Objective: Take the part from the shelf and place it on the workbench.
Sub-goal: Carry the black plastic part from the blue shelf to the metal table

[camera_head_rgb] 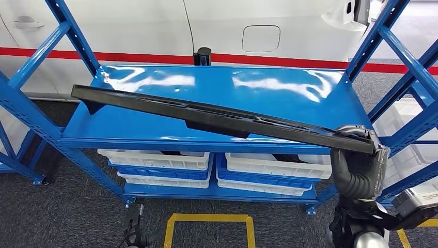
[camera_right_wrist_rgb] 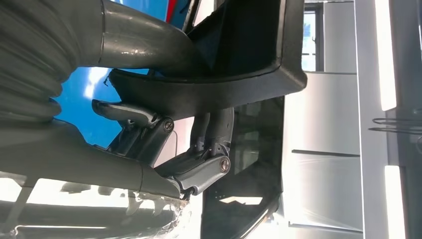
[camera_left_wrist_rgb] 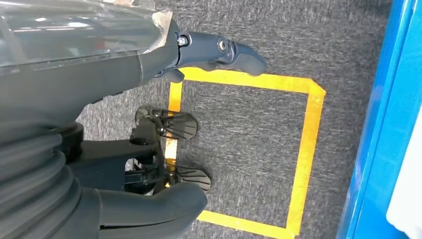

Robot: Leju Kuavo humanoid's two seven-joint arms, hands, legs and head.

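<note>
A long black trim part stretches across the blue shelf from upper left down to the right. My right hand grips its right end just past the shelf's front right corner; the far end looks lifted a little off the shelf top. In the right wrist view the thumb and fingers wrap the part's black end. In the left wrist view my left hand hangs over the floor, thumb and fingers apart, holding nothing.
White and blue bins fill the shelf's lower level. Blue uprights and diagonal braces flank both sides. A white car body with a red stripe stands behind. A yellow taped square marks the grey carpet.
</note>
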